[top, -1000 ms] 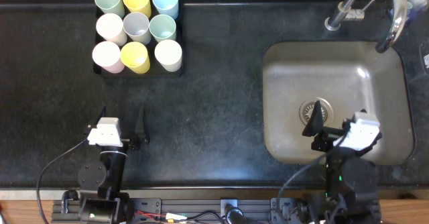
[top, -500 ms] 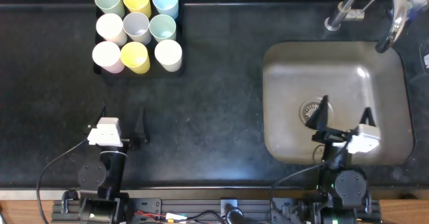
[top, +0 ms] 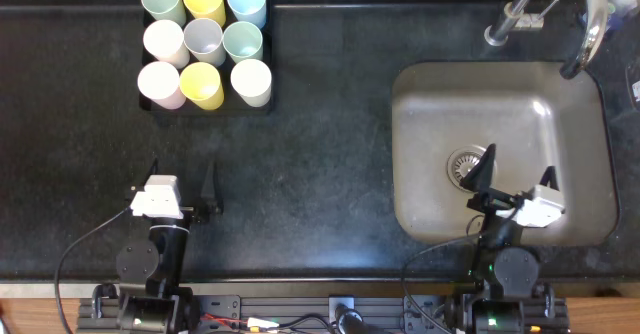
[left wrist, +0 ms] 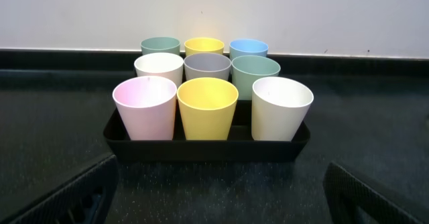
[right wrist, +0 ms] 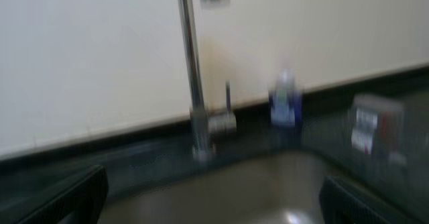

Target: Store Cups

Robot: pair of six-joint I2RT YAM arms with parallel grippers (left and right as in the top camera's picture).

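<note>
Several pastel cups stand upright in a black tray (top: pixel 205 110) at the back left of the dark counter. From the left wrist the pink cup (left wrist: pixel 145 107), yellow cup (left wrist: pixel 207 107) and cream cup (left wrist: pixel 281 108) form the nearest row, and the tray's (left wrist: pixel 208 149) front wall faces me. My left gripper (top: pixel 182 177) rests open near the front edge, well short of the tray, with nothing between its fingers (left wrist: pixel 67 197). My right gripper (top: pixel 517 171) hangs open and empty over the front part of the steel sink (top: pixel 420 124).
The sink fills the right side of the counter, with a drain (top: pixel 468 163) in its floor. A tall faucet (right wrist: pixel 194 83) and a small blue bottle (right wrist: pixel 285 106) stand behind it. Bare dark counter (top: pixel 320 174) lies between the tray and the sink.
My right arm has shifted only a little, and its gripper still points across the sink. The left arm and cups have not moved.
</note>
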